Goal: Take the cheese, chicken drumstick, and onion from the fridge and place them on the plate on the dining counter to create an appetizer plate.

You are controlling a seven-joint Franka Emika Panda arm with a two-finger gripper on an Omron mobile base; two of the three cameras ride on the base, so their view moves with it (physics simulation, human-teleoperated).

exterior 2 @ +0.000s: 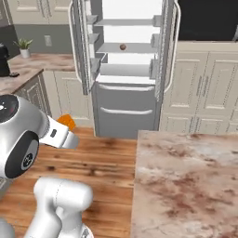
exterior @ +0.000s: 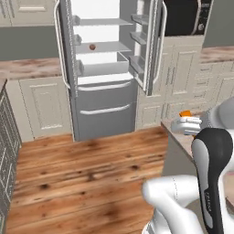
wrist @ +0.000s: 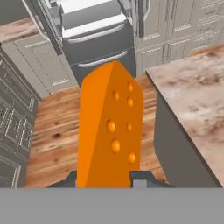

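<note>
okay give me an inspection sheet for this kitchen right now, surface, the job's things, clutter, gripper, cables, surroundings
Surface: dining counter, marbled, bare where seen.
Job's things: cheese held in the gripper; fridge with both upper doors open; a small round brown item on a fridge shelf, too small to identify.
Clutter: nothing seen.
Grippers: gripper shut on the cheese, off the counter's edge, above the wood floor.
Cables: nothing seen.
Surroundings: cream cabinets; potted plant on the far counter.

Orange cheese (wrist: 109, 131) upright between tool (wrist: 104, 178) fingers
</note>
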